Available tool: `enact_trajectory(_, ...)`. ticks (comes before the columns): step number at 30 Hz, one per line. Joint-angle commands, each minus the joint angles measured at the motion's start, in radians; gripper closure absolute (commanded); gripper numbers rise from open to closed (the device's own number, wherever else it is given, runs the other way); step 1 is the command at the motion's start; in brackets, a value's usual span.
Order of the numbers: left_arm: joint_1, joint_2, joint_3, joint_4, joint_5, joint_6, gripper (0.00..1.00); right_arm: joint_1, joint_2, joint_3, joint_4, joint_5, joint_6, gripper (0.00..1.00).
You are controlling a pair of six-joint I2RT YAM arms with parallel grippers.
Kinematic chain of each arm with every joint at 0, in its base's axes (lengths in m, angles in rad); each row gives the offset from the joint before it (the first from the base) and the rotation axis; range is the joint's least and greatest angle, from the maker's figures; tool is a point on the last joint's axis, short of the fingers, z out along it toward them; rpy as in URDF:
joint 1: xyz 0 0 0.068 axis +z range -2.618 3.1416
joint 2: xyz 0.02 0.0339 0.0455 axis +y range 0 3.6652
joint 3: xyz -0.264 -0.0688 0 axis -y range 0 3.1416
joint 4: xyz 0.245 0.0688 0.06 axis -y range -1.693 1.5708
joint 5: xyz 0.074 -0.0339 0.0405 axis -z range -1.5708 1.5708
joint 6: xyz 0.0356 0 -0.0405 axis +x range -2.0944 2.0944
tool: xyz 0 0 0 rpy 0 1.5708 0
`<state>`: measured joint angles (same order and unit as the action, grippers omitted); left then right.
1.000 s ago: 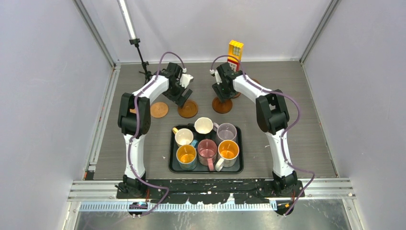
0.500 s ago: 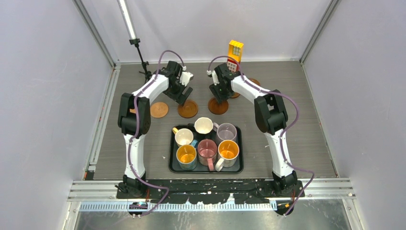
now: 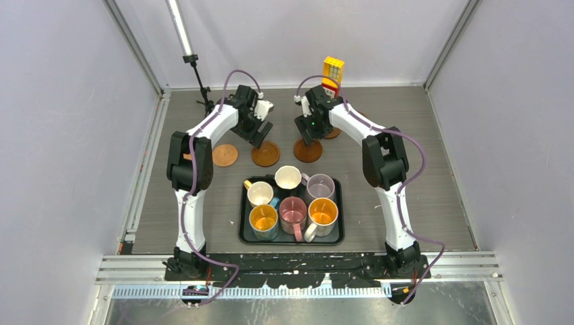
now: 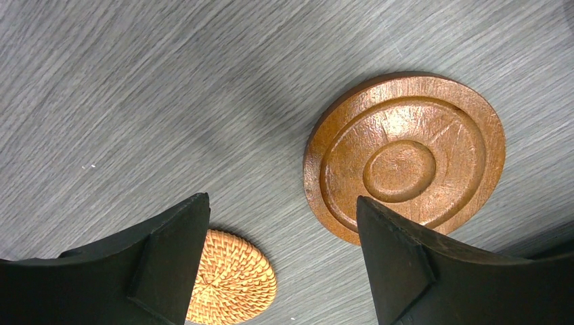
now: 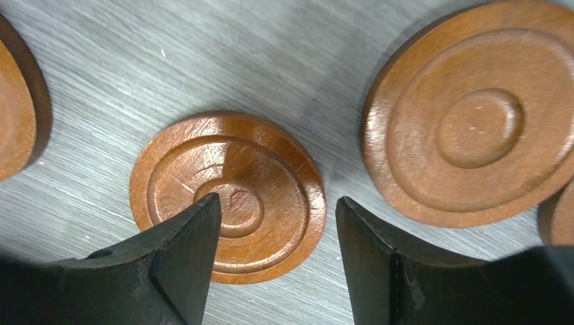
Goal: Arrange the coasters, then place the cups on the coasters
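Observation:
In the top view, six cups stand packed on a black tray (image 3: 244, 230) at the near middle: two cream (image 3: 288, 177), a lilac (image 3: 320, 186), a pink (image 3: 293, 211) and two with orange insides (image 3: 263, 220). Brown ringed coasters lie on the table beyond it (image 3: 225, 155) (image 3: 265, 154) (image 3: 308, 150). My left gripper (image 3: 258, 133) (image 4: 281, 198) hangs open over bare table, beside a coaster (image 4: 405, 157). Over another coaster (image 5: 271, 169), which lies flat on the table, my right gripper (image 3: 309, 133) (image 5: 277, 198) hovers open. More coasters (image 5: 474, 115) (image 5: 17, 101) lie on either side of it.
A small woven rattan disc (image 4: 233, 277) lies near my left finger. A yellow toy block (image 3: 332, 73) stands at the back, just behind the right arm. A thin lamp stand (image 3: 200, 81) rises at the back left. Grey walls close in the table.
The right gripper slid a coaster a little to the left, then opened and let it go. The left arm has barely moved.

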<state>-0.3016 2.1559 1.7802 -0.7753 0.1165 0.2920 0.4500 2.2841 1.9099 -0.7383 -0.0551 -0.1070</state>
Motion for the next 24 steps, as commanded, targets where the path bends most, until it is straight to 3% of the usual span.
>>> enact_trajectory(1, 0.001, -0.025, 0.034, 0.004, 0.018, -0.003, 0.18, -0.042, -0.103, 0.071, 0.046, -0.023, 0.044, 0.32)
enact_trajectory(9, 0.001, -0.036, 0.031, 0.008, 0.020, -0.006, 0.18, -0.109, -0.048, 0.095, 0.159, 0.113, 0.033, 0.42)
enact_trajectory(24, 0.002, -0.058, 0.031, -0.012, 0.008, 0.004, 0.19, -0.132, 0.081, 0.130, 0.184, 0.164, -0.063, 0.46)
